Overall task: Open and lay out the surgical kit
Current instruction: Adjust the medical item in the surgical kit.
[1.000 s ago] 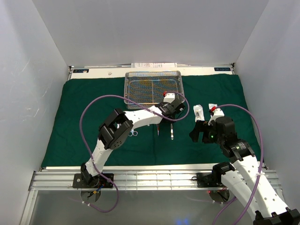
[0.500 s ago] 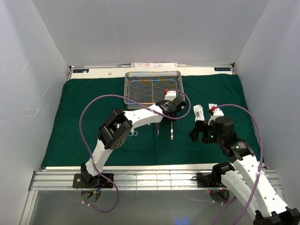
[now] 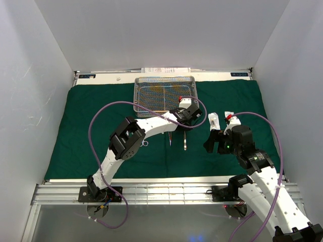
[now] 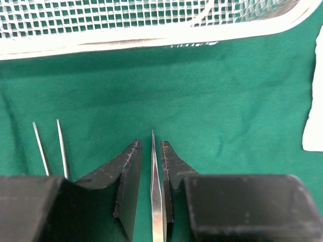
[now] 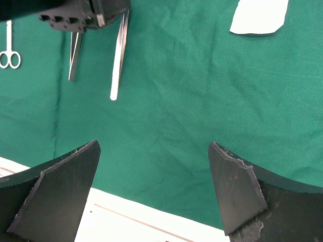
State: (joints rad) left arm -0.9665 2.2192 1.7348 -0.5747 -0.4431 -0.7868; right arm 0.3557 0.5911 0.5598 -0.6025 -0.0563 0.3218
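The dark green cloth [image 3: 81,131] lies spread out, with the silver wire-mesh tray [image 3: 164,93] at its far middle; the tray's rim [image 4: 151,38] runs across the top of the left wrist view. My left gripper [image 3: 187,115] sits low just in front of the tray. Its jaws [image 4: 150,143] stand a little apart astride the tip end of a thin tweezers [image 4: 156,191], with a gap showing on the left side. That tweezers [image 3: 184,142] rests on the cloth. A second tweezers [image 3: 170,138] lies beside it. My right gripper [image 3: 214,142] hovers wide open and empty [image 5: 154,146] over bare cloth.
Small scissors [image 3: 144,143] lie left of the tweezers, partly under the left arm. Two white packets [image 3: 214,120] [image 3: 229,116] lie just beyond the right gripper; one shows at the right edge [image 4: 314,101]. The cloth's near edge meets white table [image 5: 126,222].
The left gripper has crept slightly right and toward the tray. The tweezers on the cloth and the right arm have stayed put.
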